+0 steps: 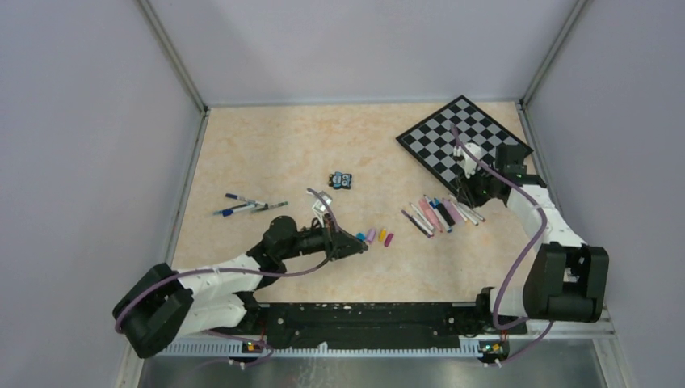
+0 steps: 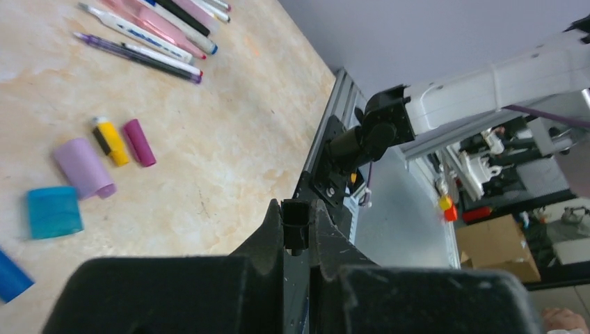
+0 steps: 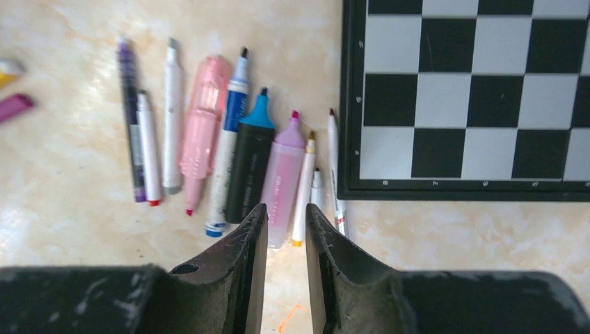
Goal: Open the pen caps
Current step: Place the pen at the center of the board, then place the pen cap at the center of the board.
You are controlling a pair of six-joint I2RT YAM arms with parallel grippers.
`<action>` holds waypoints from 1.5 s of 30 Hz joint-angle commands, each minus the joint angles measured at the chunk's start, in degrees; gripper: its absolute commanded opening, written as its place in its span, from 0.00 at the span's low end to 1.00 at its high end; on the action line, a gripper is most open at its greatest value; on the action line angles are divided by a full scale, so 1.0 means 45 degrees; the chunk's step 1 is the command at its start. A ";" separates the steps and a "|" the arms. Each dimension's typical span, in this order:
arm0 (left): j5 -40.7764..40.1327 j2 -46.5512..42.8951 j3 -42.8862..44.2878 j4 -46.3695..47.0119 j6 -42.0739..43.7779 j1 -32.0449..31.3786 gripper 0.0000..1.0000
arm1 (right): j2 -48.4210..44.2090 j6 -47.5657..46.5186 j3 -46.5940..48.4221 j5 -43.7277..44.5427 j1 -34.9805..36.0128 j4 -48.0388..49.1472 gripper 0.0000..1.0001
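Observation:
My left gripper (image 1: 356,246) hovers low near the table's front, shut on a small black pen cap (image 2: 295,221) pinched at its fingertips. Beside it lie loose caps: teal (image 2: 53,212), lilac (image 2: 83,167), yellow (image 2: 111,141), magenta (image 2: 139,142) and a blue one (image 2: 10,275) at the view's edge. A row of several uncapped pens and markers (image 3: 229,146) lies left of the chessboard. My right gripper (image 3: 285,217) hangs over the near ends of that row, jaws a narrow gap apart with nothing between them. Three more pens (image 1: 242,206) lie at the left.
The chessboard (image 1: 452,149) sits at the back right, its corner close to my right gripper (image 1: 468,190). A small black-blue-white toy block (image 1: 341,179) stands mid-table. The frame rail (image 2: 321,149) runs along the table's near edge.

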 commanded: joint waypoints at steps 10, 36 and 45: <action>-0.4941 0.5508 0.6333 -0.7109 0.2243 -0.3905 0.00 | -0.2423 0.0337 -0.0035 -0.3597 -0.0061 -0.0234 0.26; -0.8562 1.0698 1.3857 -1.4548 0.3829 -0.4505 0.31 | -0.3610 0.0515 -0.0211 -0.3380 -0.0058 -0.0018 0.26; -0.8477 0.9024 1.2971 -1.3870 0.4121 -0.4511 0.37 | -0.3626 0.0521 -0.0230 -0.3404 -0.0058 -0.0013 0.26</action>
